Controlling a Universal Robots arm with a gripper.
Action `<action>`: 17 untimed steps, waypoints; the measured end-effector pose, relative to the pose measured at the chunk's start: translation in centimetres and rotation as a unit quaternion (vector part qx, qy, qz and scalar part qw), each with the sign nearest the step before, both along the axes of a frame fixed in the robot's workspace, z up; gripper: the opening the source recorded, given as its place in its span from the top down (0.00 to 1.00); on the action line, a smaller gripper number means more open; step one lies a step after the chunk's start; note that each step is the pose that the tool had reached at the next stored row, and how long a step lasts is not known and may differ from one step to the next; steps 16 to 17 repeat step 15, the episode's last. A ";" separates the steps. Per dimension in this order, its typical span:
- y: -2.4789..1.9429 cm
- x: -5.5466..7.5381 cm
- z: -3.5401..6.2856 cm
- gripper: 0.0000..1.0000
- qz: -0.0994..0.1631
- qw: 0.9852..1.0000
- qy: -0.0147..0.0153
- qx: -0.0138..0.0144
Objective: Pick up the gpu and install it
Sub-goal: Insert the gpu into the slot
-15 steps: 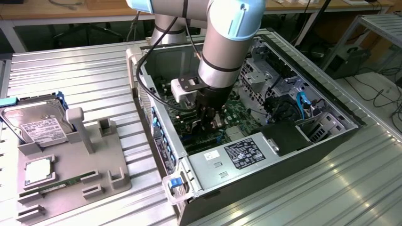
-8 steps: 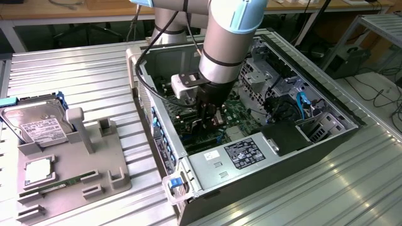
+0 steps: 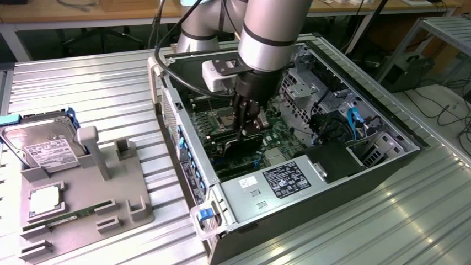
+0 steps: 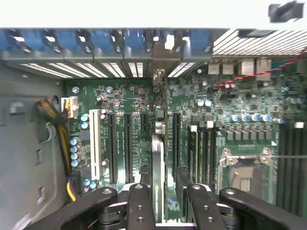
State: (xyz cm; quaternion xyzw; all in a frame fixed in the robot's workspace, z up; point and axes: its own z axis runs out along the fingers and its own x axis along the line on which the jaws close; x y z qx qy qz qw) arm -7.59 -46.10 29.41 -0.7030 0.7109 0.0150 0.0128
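At your nine o'clock in the exterior view, the grey fixture tray (image 3: 110,212) on the worktop (image 3: 110,88) carries the hard drive (image 3: 41,144). Toward three, inside the open computer case (image 3: 368,165), your gripper (image 3: 249,130) clamps the gpu (image 4: 157,163) edge-on over the motherboard (image 4: 139,100) slots. Pickup looks done; seating remains unconfirmed.

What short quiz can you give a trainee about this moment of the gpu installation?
1. True or false: the hand holds the gpu inside the computer case.
2. Which thing stands in the grey holder outside the case? A) hard drive B) keyboard C) screwdriver
3. Fill in: the gpu is above the green ____.
Key: 1 true; 2 A; 3 motherboard.
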 end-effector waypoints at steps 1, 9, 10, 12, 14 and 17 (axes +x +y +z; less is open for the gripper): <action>0.00 0.0 0.24 0.65 0.000 1.000 0.000 0.000; 0.00 0.0 0.25 0.89 0.000 1.000 0.000 0.000; 0.00 0.0 0.25 0.89 0.000 1.000 0.000 0.000; 0.00 0.0 0.25 0.89 0.000 1.000 0.000 0.000; 0.00 0.0 0.25 0.89 0.000 1.000 0.000 0.000; 0.00 0.0 0.25 0.89 0.000 1.000 0.000 0.000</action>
